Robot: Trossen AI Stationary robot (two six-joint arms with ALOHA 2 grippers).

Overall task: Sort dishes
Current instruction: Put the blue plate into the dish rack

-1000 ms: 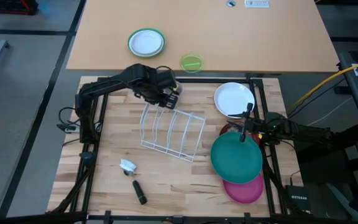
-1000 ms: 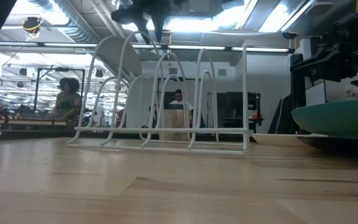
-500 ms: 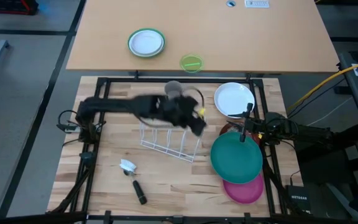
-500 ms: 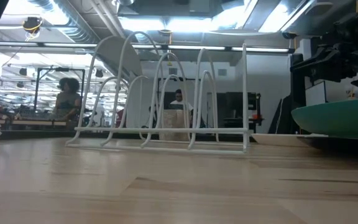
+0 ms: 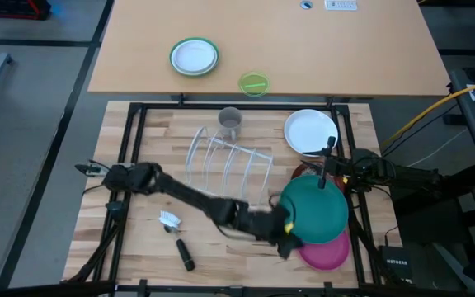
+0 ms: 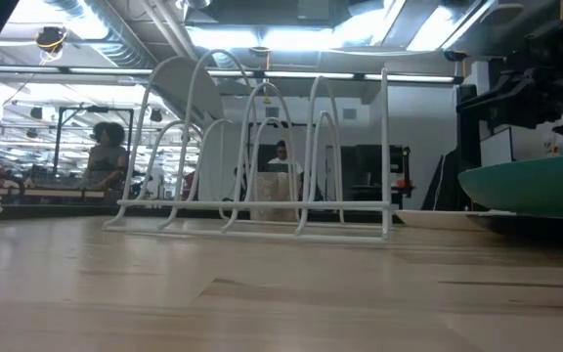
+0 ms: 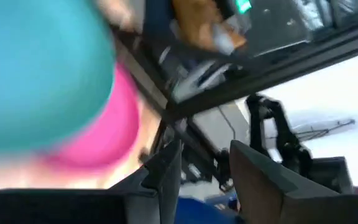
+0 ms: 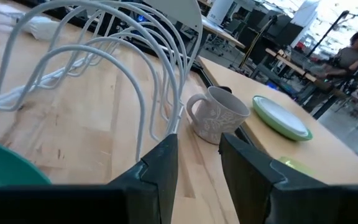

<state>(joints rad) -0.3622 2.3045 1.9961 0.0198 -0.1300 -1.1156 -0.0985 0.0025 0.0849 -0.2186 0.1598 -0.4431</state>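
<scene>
Teal-green plate (image 5: 314, 208) untouched atop pink plate (image 5: 326, 251); left gripper (image 5: 285, 239), swung over from white rack (image 5: 229, 171), now high up near its rim, fingers apart. Pickup imminent.

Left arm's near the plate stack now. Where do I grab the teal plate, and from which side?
Take the teal plate by its rim at the lower-left edge, nearest the left gripper. It lies flat atop the magenta plate, overhanging, so one finger can probably slip beneath. The right gripper crowds the far rim.
</scene>
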